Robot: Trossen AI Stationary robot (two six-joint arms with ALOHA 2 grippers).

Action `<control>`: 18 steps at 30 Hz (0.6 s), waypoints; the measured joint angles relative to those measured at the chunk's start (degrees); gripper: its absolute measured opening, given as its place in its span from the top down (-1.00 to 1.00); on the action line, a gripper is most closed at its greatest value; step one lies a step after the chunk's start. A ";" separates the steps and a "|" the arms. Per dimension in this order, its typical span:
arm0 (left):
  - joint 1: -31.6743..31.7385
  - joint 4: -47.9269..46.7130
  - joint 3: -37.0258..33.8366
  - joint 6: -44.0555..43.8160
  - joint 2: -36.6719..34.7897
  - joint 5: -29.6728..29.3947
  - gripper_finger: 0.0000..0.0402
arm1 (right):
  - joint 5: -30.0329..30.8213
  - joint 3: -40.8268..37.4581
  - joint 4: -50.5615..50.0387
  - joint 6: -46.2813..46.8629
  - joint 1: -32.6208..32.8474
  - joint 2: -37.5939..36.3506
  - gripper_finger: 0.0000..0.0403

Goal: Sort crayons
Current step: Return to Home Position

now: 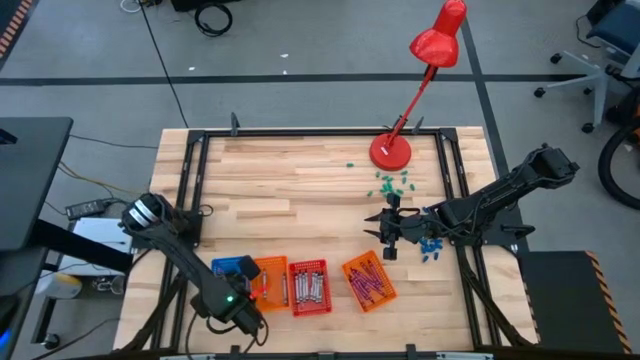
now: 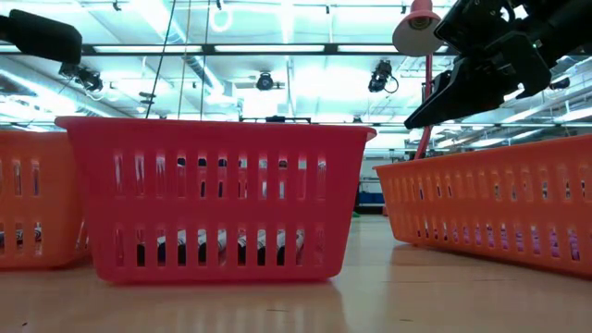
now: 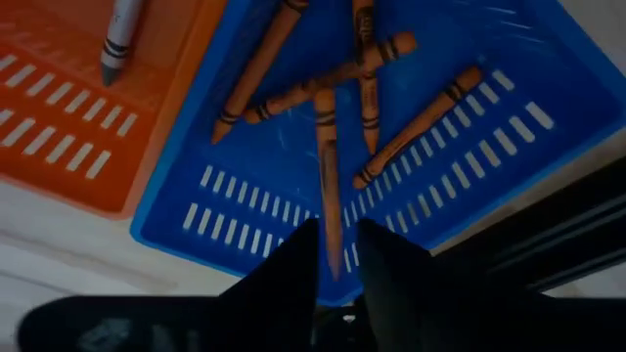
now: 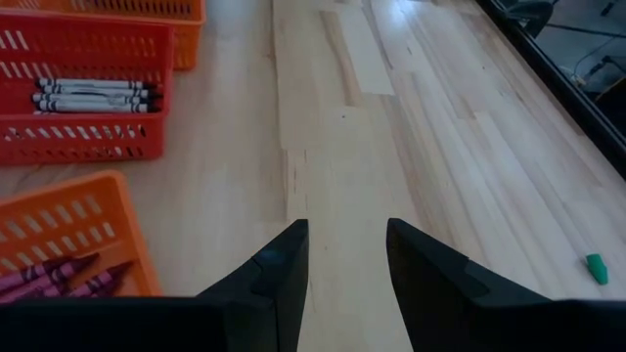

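Four small baskets stand in a row near the table's front edge: blue [image 1: 226,266], orange [image 1: 270,272], red [image 1: 308,287] and a second orange one [image 1: 368,282]. My left gripper [image 1: 240,295] hangs over the blue basket [image 3: 489,117], pointing steeply down. Its fingers are a little apart [image 3: 337,230], with the near end of an orange crayon [image 3: 329,186] between them. Several more orange crayons [image 3: 401,127] lie in that basket. My right gripper [image 1: 382,235] waits open [image 4: 347,230] above bare wood, behind the right orange basket, holding nothing. My left gripper has the near end of one orange crayon [image 3: 334,256] in the narrow gap between its fingertips, which point down from above along the crayon. I cannot tell whether the fingers touch it. The crayon's far end [image 3: 323,98] lies across other crayons in the blue basket.
A grey crayon [image 3: 117,39] lies in the orange basket [image 3: 59,127] beside the blue one. The red basket [image 4: 88,137] holds grey crayons [image 4: 93,95], and the right orange basket [image 4: 59,230] holds purple ones [image 4: 49,274]. Green bits [image 1: 392,183] lie by the red lamp's base [image 1: 390,152], blue bits [image 1: 430,247] under my right arm.
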 joint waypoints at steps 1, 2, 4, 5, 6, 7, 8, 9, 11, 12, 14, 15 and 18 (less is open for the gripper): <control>0.00 0.00 0.00 -0.50 0.00 -0.06 0.56 | 0.00 0.00 0.00 0.15 0.00 0.00 0.29; 0.00 0.08 0.00 -1.03 0.00 -0.11 0.51 | -0.02 0.00 -0.01 0.19 0.00 0.00 0.29; 0.00 0.20 0.00 -2.46 0.02 -0.28 0.41 | -0.07 0.00 -0.02 0.24 0.00 0.00 0.29; 0.00 -0.10 0.00 -3.53 0.00 -0.92 0.36 | -0.10 0.00 -0.08 0.24 0.00 0.00 0.29; 0.00 -0.54 0.00 -4.31 -0.10 -1.96 0.32 | -0.13 0.00 -0.28 0.24 0.00 0.00 0.29; 0.02 -0.84 0.00 -5.42 -0.37 -3.24 0.28 | -0.15 0.00 -0.66 0.24 0.01 0.00 0.29; 0.24 -0.88 0.00 -6.71 -0.93 -5.26 0.25 | -0.30 0.00 -1.33 0.28 0.05 -0.07 0.29; 0.51 -0.63 0.00 -8.62 -1.73 -7.61 0.24 | -0.78 0.00 -2.47 0.56 0.13 -0.47 0.29; 1.36 0.77 0.00 -11.91 -3.88 -12.96 0.23 | -3.24 -0.02 -4.14 1.18 0.17 -2.31 0.29; 1.77 1.58 0.00 -12.90 -5.10 -15.31 0.24 | -3.98 -0.02 -4.19 1.38 0.17 -3.60 0.29; 2.67 2.75 0.04 -13.18 -7.32 -19.95 0.26 | -4.05 -0.02 -4.10 1.05 0.17 -6.34 0.29; 3.22 3.30 0.04 -12.99 -8.33 -22.57 0.28 | -3.96 -0.02 -4.06 0.40 0.07 -7.61 0.29; 5.46 4.66 0.04 -12.58 -12.25 -29.95 0.32 | -4.76 -1.59 -1.53 -1.90 -1.77 -11.67 0.29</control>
